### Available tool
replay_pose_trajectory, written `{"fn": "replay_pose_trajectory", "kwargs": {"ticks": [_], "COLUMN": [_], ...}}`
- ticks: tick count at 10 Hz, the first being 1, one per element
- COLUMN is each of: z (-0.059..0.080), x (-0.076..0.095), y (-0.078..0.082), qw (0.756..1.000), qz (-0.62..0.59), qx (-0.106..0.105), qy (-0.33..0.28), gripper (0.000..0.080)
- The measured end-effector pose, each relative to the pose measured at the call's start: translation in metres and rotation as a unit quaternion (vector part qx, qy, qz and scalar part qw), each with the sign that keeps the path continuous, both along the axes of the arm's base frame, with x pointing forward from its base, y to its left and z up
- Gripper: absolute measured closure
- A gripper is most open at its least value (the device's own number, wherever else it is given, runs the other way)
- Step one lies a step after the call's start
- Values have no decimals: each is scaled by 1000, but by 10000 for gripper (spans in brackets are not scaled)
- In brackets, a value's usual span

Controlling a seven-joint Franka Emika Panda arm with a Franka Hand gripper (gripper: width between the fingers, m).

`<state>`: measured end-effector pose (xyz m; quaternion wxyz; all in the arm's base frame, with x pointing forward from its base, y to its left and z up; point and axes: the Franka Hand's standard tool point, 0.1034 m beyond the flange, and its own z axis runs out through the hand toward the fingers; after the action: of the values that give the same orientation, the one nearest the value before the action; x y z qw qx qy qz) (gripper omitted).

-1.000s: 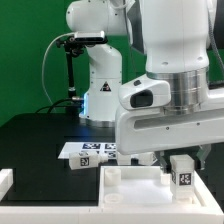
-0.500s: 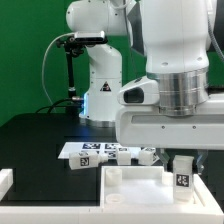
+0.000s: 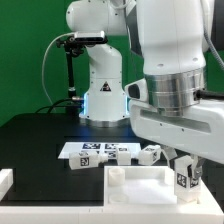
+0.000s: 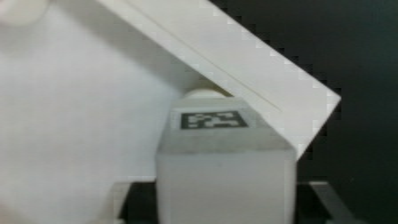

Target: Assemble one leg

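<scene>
My gripper (image 3: 184,163) is shut on a leg (image 3: 185,174), a short white block with a black-and-white tag. It holds the leg upright over the near right corner of the large white panel (image 3: 132,196). In the wrist view the leg (image 4: 222,165) stands between the two dark fingers (image 4: 143,202), tag side up. Its far end is at a small round boss (image 4: 206,95) in the panel's corner (image 4: 71,110). I cannot tell whether the leg touches the panel.
The marker board (image 3: 92,149) lies on the black table behind the panel. Three more legs lie there, one (image 3: 82,164) at the board's near left, one in the middle and one (image 3: 150,153) on its right. A white block (image 3: 5,182) sits at the exterior view's left edge.
The wrist has tilted and shifted slightly to the exterior view's right over the panel's corner. The leg stays in the gripper.
</scene>
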<state>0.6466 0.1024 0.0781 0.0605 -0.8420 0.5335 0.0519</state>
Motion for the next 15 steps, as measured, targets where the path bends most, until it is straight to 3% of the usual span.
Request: {"fn": "replay_pose_trajectory", "kwargs": {"ticks": [3,4,5,6,7,11,15], "z": [0,1,3,3,2,1,-10], "x": [0,1,5,4,2,-2,-10], "y": [0,1,6,10,18,24,16], "qw": [999,1000,1000,995,990,984,944], "qz": [-37,-22,19,89,133,173,326], "qx": [-2,-3,-4,-11,-16,-18,-24], "qy": [6,-1,-21,-31,-34,-30,-47], "gripper": [512,440,302,302,183,151,150]}}
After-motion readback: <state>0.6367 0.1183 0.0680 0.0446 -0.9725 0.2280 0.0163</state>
